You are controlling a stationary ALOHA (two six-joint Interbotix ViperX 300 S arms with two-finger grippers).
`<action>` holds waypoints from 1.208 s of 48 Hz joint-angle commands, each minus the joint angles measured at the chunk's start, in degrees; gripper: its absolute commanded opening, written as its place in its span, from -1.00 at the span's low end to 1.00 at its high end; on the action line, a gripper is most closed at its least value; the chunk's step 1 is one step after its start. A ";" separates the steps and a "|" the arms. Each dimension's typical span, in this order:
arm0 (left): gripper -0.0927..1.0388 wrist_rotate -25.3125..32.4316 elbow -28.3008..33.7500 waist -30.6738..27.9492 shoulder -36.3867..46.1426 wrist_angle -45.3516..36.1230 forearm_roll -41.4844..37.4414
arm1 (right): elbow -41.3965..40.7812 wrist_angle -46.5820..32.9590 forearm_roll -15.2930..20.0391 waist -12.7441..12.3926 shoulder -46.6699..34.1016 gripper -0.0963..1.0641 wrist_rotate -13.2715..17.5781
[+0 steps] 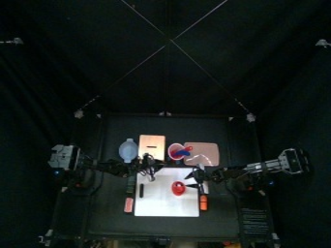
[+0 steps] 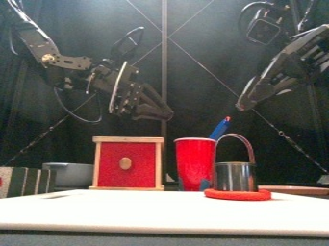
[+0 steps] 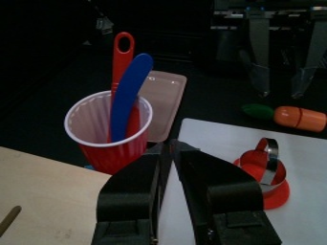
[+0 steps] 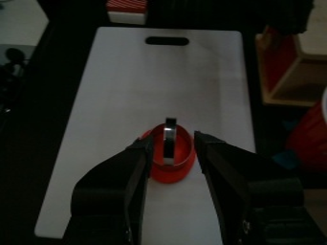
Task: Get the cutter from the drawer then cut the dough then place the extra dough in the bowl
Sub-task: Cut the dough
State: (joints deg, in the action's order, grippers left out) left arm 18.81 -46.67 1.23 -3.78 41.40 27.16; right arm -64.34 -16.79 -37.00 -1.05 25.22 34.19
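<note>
The metal cutter (image 2: 234, 173) stands with its wire handle up on the red dough disc (image 2: 240, 195) on the white cutting board (image 2: 129, 209). My right gripper (image 4: 171, 145) hangs open well above it, and the cutter (image 4: 170, 142) and dough (image 4: 173, 168) show between its jaws. My left gripper (image 3: 173, 158) is shut and empty. It hovers beside the red cup (image 3: 107, 131), with the cutter (image 3: 261, 165) off to one side. In the top view the dough (image 1: 176, 188) lies between the left gripper (image 1: 155, 174) and the right gripper (image 1: 195, 180).
The wooden box with the red drawer front (image 2: 129, 163) stands behind the board, and the blue-grey bowl (image 2: 67, 175) is to its left. The red cup (image 2: 195, 163) holds a blue knife (image 3: 129, 94) and a red knife (image 3: 121, 53) beside the pink tray (image 1: 204, 152). A carrot toy (image 3: 301, 117) lies farther off.
</note>
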 commanded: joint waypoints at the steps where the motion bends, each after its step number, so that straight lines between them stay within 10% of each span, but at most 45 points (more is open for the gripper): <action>1: 0.23 0.00 1.14 0.26 0.35 1.05 0.09 | -1.23 -8.17 2.29 -1.49 -1.05 0.50 -3.60; 13: 0.23 0.00 1.05 0.97 0.35 1.85 0.09 | -7.03 -21.45 26.37 -0.26 -5.45 0.50 -24.17; 20: 0.23 0.18 0.97 1.76 0.26 1.93 0.00 | -9.84 -29.97 44.91 7.91 -8.17 0.50 -36.65; 27: 0.23 0.09 0.00 3.78 -1.14 4.39 -0.53 | -9.67 -33.57 55.28 15.73 -11.87 0.50 -41.40; 37: 0.34 -0.62 0.44 8.79 -6.15 11.16 -0.35 | -9.14 -43.24 60.64 21.27 -19.51 0.50 -41.75; 58: 0.71 -6.33 6.50 13.54 -13.45 12.13 0.53 | -5.71 -53.17 61.17 22.15 -31.03 0.50 -41.31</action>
State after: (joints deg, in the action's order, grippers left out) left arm 12.57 -42.01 14.77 -17.31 52.91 27.69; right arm -70.93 -69.26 24.35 20.83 -6.24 -7.12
